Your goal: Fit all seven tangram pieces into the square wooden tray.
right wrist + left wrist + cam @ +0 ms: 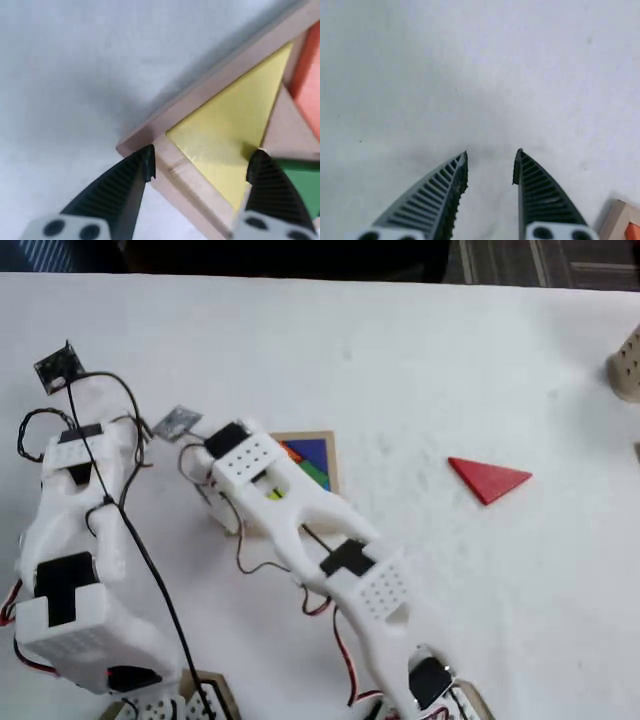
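- Square wooden tray [318, 437] sits mid-desk, mostly hidden under the right arm [300, 510].
- Pieces seen seated in the tray: blue piece [312, 452], green piece [318, 476], orange piece [290, 450], yellow triangle [225, 145].
- The right wrist view has the yellow triangle flat in the tray's corner, with green and orange just beside it.
- A bare wooden triangular gap [285, 125] lies between yellow, orange and green, so that slot looks unfilled.
- Red triangle [488, 478] lies loose on the white desk [400, 350], well apart from the tray.
- Right jaws: apart, gripping nothing, straddling the tray's corner over the yellow triangle.
- Left jaws: apart, empty, over bare desk, with the tray's corner [620, 220] near one side.
- Left arm [70, 540] sits beside the tray, away from the red triangle.
- Progress, as a judgement: at least four pieces are in and the red one is clearly out.
- The rest of the tray is covered by the arm, so the full count cannot be told.
- Likely left to do: fetch the red triangle and seat it, probably in the open gap.
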`<control>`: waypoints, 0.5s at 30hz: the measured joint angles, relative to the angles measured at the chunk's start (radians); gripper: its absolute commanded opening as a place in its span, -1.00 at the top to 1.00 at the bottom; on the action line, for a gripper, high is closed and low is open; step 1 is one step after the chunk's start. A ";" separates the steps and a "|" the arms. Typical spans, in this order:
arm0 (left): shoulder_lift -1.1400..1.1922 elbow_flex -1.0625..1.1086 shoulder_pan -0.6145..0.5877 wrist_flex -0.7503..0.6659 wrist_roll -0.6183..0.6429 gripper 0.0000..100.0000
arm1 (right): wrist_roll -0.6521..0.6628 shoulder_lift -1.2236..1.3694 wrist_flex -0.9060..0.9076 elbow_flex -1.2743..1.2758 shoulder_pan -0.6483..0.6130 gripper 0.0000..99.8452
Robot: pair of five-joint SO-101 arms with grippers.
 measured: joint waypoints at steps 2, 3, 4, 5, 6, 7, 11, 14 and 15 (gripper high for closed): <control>0.000 0.000 0.000 0.000 0.000 0.66 | 0.000 0.026 -0.020 -0.002 0.014 0.43; 0.000 0.000 0.000 0.000 0.000 0.66 | 0.000 0.032 -0.020 -0.012 0.014 0.43; 0.000 0.000 0.000 0.000 0.000 0.66 | 0.000 0.040 -0.012 -0.029 0.014 0.44; 0.000 0.000 0.000 0.000 0.000 0.66 | 0.000 0.048 0.002 -0.043 0.014 0.47; 0.000 0.000 0.000 0.000 0.000 0.66 | 0.000 0.054 0.011 -0.054 0.014 0.51; 0.000 0.000 0.000 0.000 0.000 0.66 | 0.000 0.063 0.015 -0.064 0.014 0.57; 0.000 0.000 0.000 0.000 0.000 0.66 | 0.002 0.072 0.018 -0.086 0.025 0.76; 0.000 0.000 0.000 0.000 0.000 0.66 | 0.003 0.083 0.018 -0.110 0.032 0.78; 0.000 0.000 0.000 0.000 0.000 0.66 | 0.003 0.086 0.018 -0.117 0.034 0.79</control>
